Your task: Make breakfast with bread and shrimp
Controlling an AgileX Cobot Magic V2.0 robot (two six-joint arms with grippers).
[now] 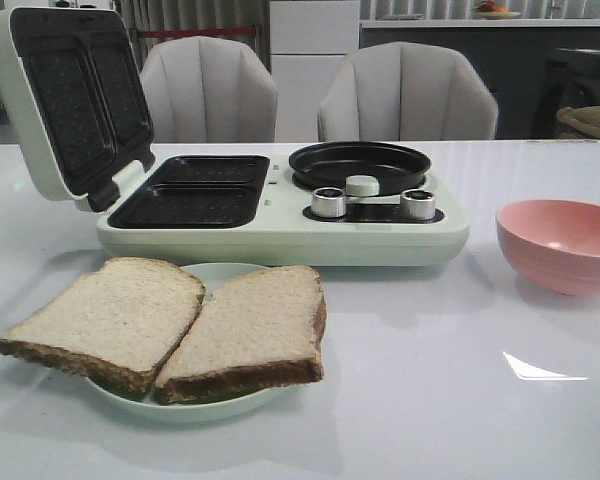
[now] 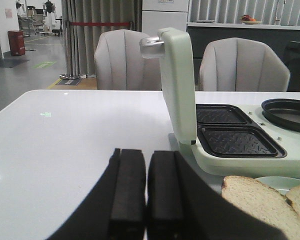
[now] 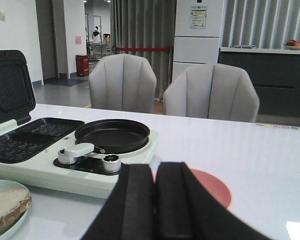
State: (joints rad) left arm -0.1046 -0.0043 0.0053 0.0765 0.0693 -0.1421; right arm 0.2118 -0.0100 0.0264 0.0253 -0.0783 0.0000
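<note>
My jaws are slightly open and hold nothing on either side: the left gripper (image 2: 147, 192) hovers low over the table (image 1: 420, 400) just beside the plate (image 1: 230, 405), the right gripper (image 3: 155, 200) near the pink bowl (image 1: 560, 243), fingers close together in both wrist views. Two slices of bread (image 1: 165, 322) lie side by side on the plate, overhanging its rim, in front of the breakfast maker (image 1: 280, 225), whose lid (image 1: 65, 100) stands open over two empty grill plates, with a small round pan (image 1: 360, 163) beside them. No shrimp shows in any view; the bowl's inside is mostly hidden from me. By my reading nothing has started: the first step is likely lifting a slice into a grill plate, which calls for my left jaws to part wider and take the bread by an edge. The table is white and glossy, and behind it stand two grey chairs (image 1: 310, 92), curtains and a kitchen counter
</note>
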